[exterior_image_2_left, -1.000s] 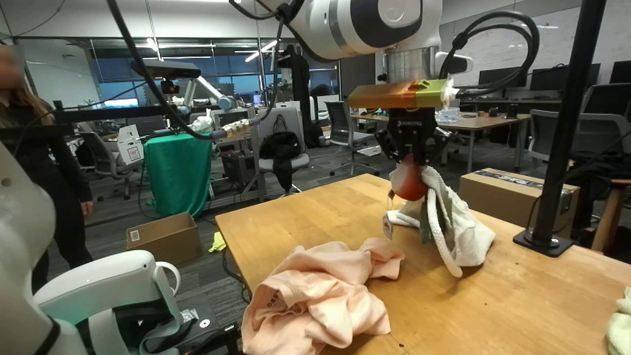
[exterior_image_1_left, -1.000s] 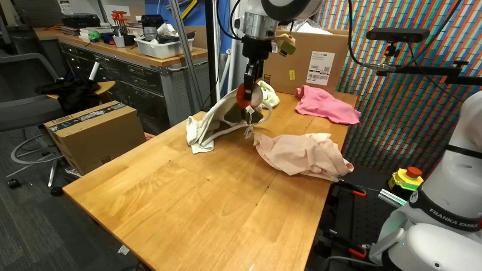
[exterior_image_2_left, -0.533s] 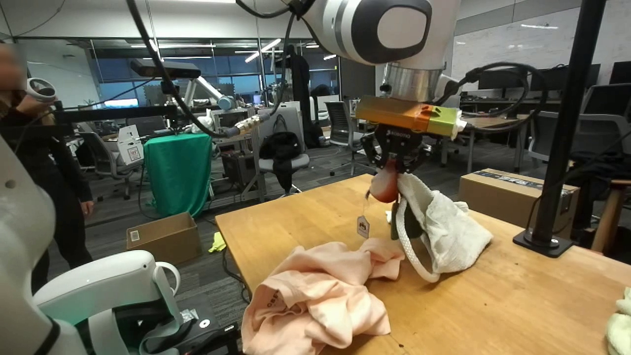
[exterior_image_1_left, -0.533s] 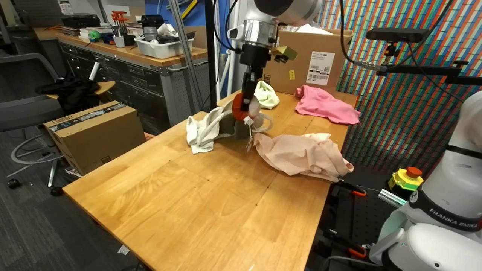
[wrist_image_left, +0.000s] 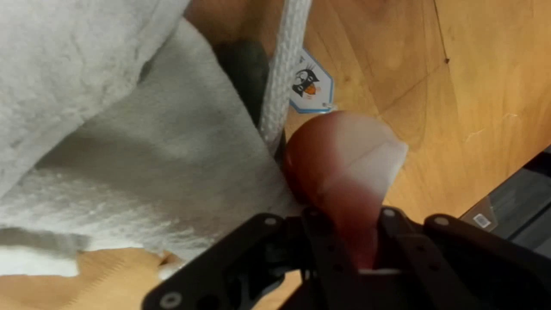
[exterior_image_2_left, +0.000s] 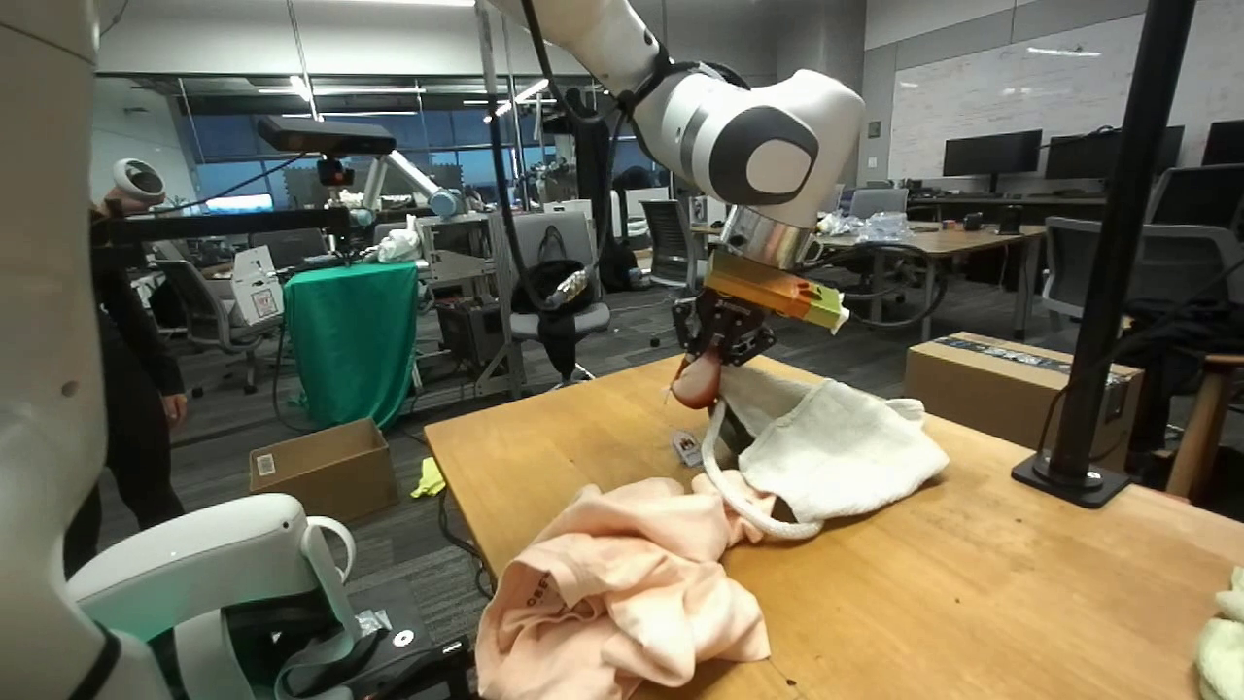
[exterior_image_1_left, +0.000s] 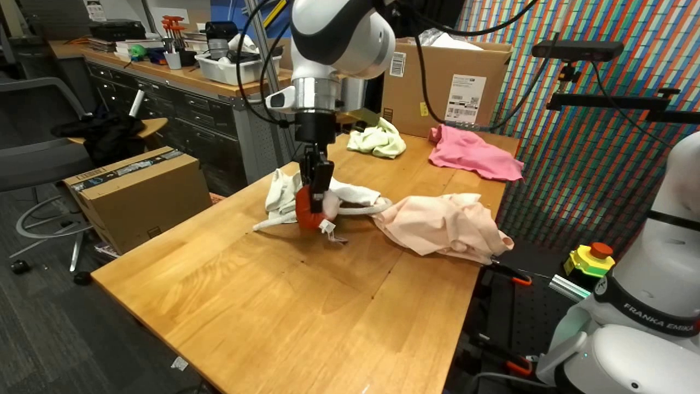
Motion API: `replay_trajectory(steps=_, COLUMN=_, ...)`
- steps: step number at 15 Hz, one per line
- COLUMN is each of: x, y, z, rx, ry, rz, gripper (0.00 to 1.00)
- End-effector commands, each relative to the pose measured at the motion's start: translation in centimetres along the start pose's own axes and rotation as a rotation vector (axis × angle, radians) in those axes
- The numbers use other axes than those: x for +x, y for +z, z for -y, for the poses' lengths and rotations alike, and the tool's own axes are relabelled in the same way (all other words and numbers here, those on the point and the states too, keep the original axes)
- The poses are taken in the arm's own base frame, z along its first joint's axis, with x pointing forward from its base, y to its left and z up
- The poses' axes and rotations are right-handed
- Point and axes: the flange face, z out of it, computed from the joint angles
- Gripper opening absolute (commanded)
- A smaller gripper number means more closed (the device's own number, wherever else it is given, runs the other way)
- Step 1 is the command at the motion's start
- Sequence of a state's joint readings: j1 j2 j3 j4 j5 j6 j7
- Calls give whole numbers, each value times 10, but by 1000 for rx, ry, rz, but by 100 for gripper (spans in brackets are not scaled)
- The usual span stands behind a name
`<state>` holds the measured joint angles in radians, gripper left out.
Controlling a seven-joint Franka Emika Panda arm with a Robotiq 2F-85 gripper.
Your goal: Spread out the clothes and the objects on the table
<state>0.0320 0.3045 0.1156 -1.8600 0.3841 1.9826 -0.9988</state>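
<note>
Red ball (wrist_image_left: 308, 159) sits pinched between narrowly parted fingers (wrist_image_left: 320, 241), seemingly for setting apart from white cloth (exterior_image_2_left: 846, 452). Release onto desk (exterior_image_1_left: 306, 306) should follow.

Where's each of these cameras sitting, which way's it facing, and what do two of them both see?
An exterior view: near an end of the table, looking down along it toward the pink cloth; base, arm and jaws show.
An exterior view: apparently near the opposite end, looking over the peach cloth toward office chairs; base, arm and jaws show.
Wrist view: on the arm, facing down at the red ball; jaws show, shut on it.
Both exterior views share the table, jaws and red ball.
</note>
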Motion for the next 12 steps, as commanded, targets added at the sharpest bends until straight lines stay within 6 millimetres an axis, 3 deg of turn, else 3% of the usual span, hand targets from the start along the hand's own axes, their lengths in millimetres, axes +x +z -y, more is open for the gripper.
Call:
replay_trajectory(steps=1, x=44, y=15, z=-5, rx=119, ry=-133, rz=-6, gripper=9)
replay_trajectory(steps=5, x=73, y=41, z=-4, rx=218, ry=-211, rz=18, gripper=9)
replay_trajectory(steps=12, x=84, y=77, z=3, rx=403, ry=-285, rz=82, gripper=8)
